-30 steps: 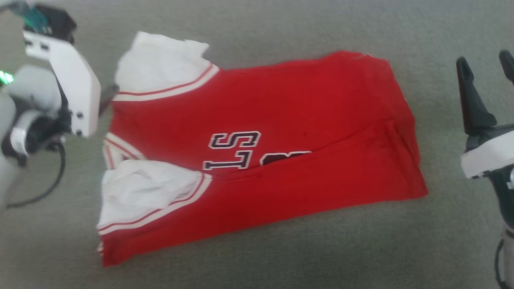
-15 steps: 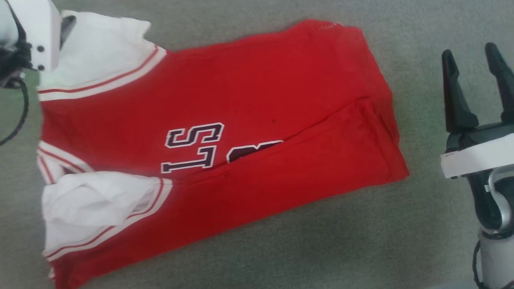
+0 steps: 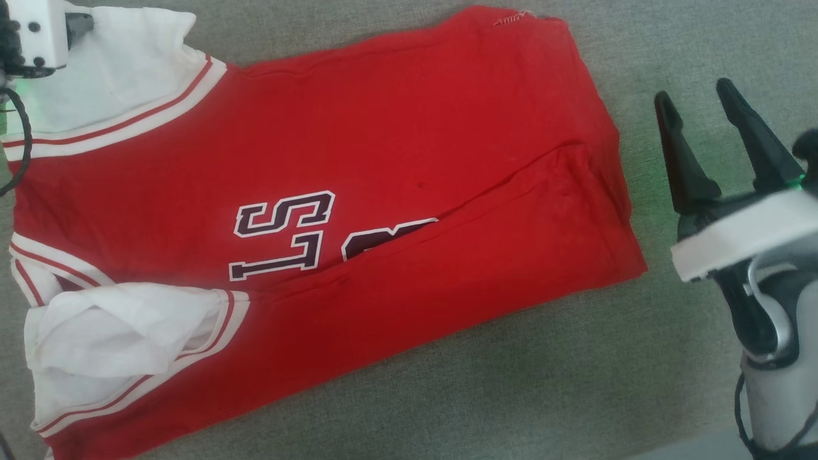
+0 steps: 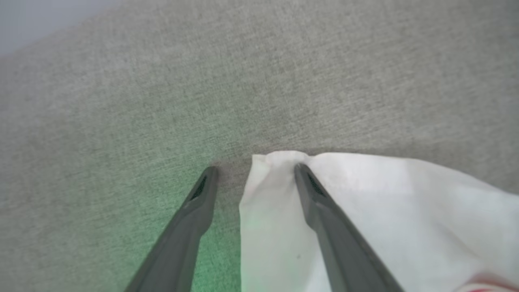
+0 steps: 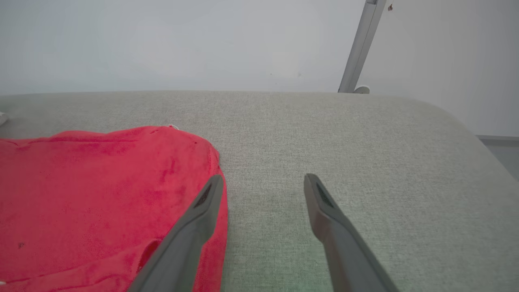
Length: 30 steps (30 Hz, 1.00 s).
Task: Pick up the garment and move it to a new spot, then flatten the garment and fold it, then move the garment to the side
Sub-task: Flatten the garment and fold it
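Observation:
The garment, red with black white-edged lettering partly covered by a folded-over lower flap, lies flat on the grey fabric surface. Its white shoulder panels lie at the left. My left gripper is open astride the far corner of one white panel, one finger on the cloth and the other on the grey surface. Its white housing sits at the top left in the head view. My right gripper stands open and empty just right of the hem. In the right wrist view its left finger overlaps the red edge.
The grey surface ends in a far edge and a rounded right edge. Beyond them is a pale wall with a slanted metal pole. Bare grey fabric lies right of the hem and along the near side of the garment.
The head camera has shifted, so the garment sits further left and higher in the picture. My left gripper has moved to the far corner of the white panel. My right gripper has come closer to the hem.

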Tool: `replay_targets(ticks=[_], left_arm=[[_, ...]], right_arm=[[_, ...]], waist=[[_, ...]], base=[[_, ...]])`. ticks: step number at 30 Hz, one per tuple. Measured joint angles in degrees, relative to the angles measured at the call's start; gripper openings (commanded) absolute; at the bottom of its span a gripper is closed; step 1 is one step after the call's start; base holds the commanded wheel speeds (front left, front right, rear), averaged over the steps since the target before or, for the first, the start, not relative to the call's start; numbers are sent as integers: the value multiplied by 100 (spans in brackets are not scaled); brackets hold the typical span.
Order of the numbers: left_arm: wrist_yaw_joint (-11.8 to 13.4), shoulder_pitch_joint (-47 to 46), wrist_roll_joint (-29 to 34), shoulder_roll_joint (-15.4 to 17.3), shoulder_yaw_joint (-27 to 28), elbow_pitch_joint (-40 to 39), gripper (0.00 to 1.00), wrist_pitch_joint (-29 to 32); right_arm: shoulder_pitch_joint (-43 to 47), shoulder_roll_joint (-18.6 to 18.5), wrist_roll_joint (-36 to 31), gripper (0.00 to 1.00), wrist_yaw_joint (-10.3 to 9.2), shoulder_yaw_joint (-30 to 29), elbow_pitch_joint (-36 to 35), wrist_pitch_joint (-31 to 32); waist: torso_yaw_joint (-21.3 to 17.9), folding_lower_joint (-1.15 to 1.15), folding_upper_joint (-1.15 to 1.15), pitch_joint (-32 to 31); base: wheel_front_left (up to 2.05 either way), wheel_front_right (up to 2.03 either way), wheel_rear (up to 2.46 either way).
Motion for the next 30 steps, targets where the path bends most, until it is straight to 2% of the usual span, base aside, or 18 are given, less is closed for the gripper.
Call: replay_targets(ticks=[3, 11, 14, 15, 20, 28, 29, 30], left_arm=[[70, -41, -160, -69, 33, 82, 0, 202], [29, -59, -163, -231, -9, 67, 0, 49], [12, -106, -158, -320, -35, 88, 0, 33], [1, -137, -158, -354, -49, 104, 0, -1], [-27, -188, -148, -414, -77, 145, 0, -58], [-58, -249, -148, -515, -96, 242, 0, -215], [-71, -253, -148, -528, -100, 253, 0, -246], [-79, -254, -143, -541, -109, 261, 0, -279]], right_arm=[[-165, -56, 144, 100, 0, 121, 31, 409], [-1116, -194, 491, 100, -1, 442, 356, 1617], [-1599, -230, 519, 100, -1, 597, 727, 2018], [-1876, -204, 598, 100, -3, 689, 1076, 2303], [-2492, -208, 676, 100, -2, 1098, 1956, 3022], [-3435, -229, 1023, 100, -5, 1690, 2963, 3821], [-3518, -272, 1080, 45, -7, 1800, 3025, 3864], [-3588, -335, 1082, 0, -5, 1934, 3069, 3883]], waist=[[-10, 0, 0, 23], [79, 0, 0, 63], [146, 0, 0, 74], [185, 0, 0, 85], [254, 0, 0, 111], [325, 0, 0, 134], [339, 0, 0, 131], [358, 0, 0, 129]], base=[[0, 0, 0], [0, 0, 0], [0, 0, 0], [0, 0, 0], [0, 0, 0], [0, 0, 0], [0, 0, 0], [0, 0, 0]])
